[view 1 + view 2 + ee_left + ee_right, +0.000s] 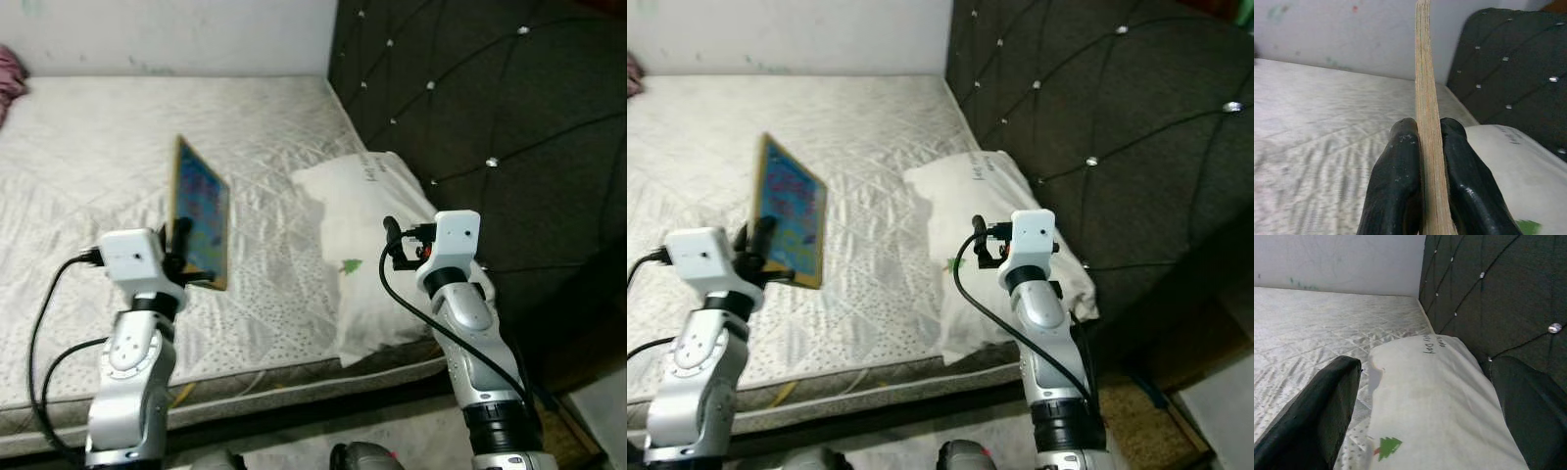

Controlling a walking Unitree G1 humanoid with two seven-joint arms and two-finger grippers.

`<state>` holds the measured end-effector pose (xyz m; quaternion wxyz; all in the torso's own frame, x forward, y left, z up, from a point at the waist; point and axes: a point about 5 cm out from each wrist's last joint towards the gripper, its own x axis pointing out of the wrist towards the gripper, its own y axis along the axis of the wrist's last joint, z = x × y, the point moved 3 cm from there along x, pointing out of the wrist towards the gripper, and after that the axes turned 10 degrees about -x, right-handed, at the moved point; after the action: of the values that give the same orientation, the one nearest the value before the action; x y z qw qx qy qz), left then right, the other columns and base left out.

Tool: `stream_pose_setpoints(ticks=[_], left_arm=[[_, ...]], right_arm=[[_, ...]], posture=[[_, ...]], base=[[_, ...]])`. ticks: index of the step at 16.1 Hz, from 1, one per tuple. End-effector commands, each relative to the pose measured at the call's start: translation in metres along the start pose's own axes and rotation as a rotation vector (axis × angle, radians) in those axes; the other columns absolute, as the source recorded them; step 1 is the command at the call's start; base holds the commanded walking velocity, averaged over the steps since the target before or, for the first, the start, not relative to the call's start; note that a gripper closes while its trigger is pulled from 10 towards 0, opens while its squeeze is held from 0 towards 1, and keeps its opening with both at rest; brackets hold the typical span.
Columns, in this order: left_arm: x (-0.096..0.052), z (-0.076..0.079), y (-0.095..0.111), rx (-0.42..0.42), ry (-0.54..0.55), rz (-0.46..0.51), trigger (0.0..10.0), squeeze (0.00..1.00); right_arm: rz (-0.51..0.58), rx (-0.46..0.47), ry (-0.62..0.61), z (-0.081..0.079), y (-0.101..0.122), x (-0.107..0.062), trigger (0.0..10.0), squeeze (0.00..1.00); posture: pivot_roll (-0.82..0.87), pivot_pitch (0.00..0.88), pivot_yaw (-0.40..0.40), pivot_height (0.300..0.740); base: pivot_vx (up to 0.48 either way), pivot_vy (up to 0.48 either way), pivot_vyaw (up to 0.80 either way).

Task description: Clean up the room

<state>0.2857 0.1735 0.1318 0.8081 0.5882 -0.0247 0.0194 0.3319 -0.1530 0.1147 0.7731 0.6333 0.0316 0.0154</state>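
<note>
My left gripper (180, 238) is shut on the lower edge of a thin colourful board (201, 211) with a wooden rim, holding it upright above the mattress (88, 157). In the left wrist view the board (1426, 73) stands edge-on between the two black fingers (1400, 181). My right gripper (395, 245) hovers open over a white pillow (364, 211) that lies against the headboard. The pillow (1430, 396) with a small green tree print lies between the spread fingers (1322, 411), and nothing is held.
A dark tufted headboard (490, 98) rises to the right of the bed. The white wall (167, 34) runs along the far side. A pink cloth (8, 78) lies at the far left corner. The mattress's front edge (274, 377) is just below my arms.
</note>
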Motion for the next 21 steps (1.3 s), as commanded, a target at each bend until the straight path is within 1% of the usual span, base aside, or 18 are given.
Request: stream_pose_setpoints(ticks=[1, 4, 7, 9, 12, 15, 17, 18, 19, 20, 21], left_arm=[[0.0024, 0.0071, 0.0126, -0.004, -0.037, 0.051, 10.0, 0.00], [0.0013, 0.0090, 0.0128, -0.010, -0.047, 0.053, 10.0, 0.00], [0.0009, 0.0090, 0.0126, -0.012, -0.050, 0.053, 10.0, 0.00], [0.0008, 0.0093, 0.0120, -0.009, -0.052, 0.050, 10.0, 0.00], [-0.0001, 0.0062, 0.0099, 0.009, -0.026, 0.046, 10.0, 0.00], [0.0005, 0.0066, 0.0096, 0.005, -0.028, 0.047, 10.0, 0.00], [-0.0001, 0.0073, 0.0083, 0.044, -0.020, 0.041, 10.0, 0.00], [-0.0006, 0.0067, 0.0075, 0.045, -0.008, 0.038, 10.0, 0.00], [-0.0019, 0.0048, 0.0058, 0.028, 0.008, 0.034, 10.0, 0.00], [-0.0022, 0.0045, 0.0054, 0.022, 0.006, 0.032, 10.0, 0.00], [-0.0038, 0.0007, 0.0030, 0.010, 0.016, 0.019, 10.0, 0.00]], right_arm=[[0.016, -0.004, -0.010, 0.0044, 0.0060, 0.0003, 10.0, 0.00], [0.013, -0.007, -0.007, 0.0048, 0.0057, 0.0011, 10.0, 0.00], [0.015, -0.007, -0.006, 0.0050, 0.0063, 0.0017, 10.0, 0.00], [0.017, -0.007, -0.008, 0.0057, 0.0069, 0.0015, 10.0, 0.00], [0.019, -0.007, -0.006, 0.0059, 0.0063, -0.0002, 10.0, 0.00], [0.020, -0.009, -0.002, 0.0049, 0.0063, -0.0001, 10.0, 0.00], [0.021, -0.009, 0.000, 0.0043, 0.0059, -0.0009, 10.0, 0.00], [0.021, -0.008, 0.001, 0.0042, 0.0058, -0.0013, 10.0, 0.00], [0.021, -0.008, 0.003, 0.0036, 0.0053, -0.0023, 10.0, 0.00], [0.021, -0.008, 0.004, 0.0035, 0.0052, -0.0025, 10.0, 0.00], [0.021, -0.008, 0.007, 0.0028, 0.0048, -0.0032, 10.0, 0.00]], posture=[[-0.07, 0.029, -0.052, 0.740], [-0.07, 0.026, -0.054, 0.740], [-0.07, 0.025, -0.055, 0.740], [-0.07, 0.022, -0.055, 0.740], [-0.07, 0.018, -0.055, 0.740], [-0.07, 0.017, -0.056, 0.740], [-0.06, 0.013, -0.057, 0.740], [-0.06, 0.012, -0.058, 0.740], [-0.06, 0.011, -0.059, 0.740], [-0.06, 0.011, -0.059, 0.740], [-0.06, 0.010, -0.057, 0.736]], base=[[0.000, 0.000, 0.00], [0.080, 0.000, 0.00], [0.251, 0.000, -0.65], [0.259, 0.000, 0.00], [0.000, 0.000, 0.00], [0.000, 0.000, 0.00], [0.000, 0.000, 0.00], [0.000, 0.000, 0.00], [0.000, 0.000, 0.00], [0.000, 0.000, 0.00], [0.000, 0.000, 0.00]])
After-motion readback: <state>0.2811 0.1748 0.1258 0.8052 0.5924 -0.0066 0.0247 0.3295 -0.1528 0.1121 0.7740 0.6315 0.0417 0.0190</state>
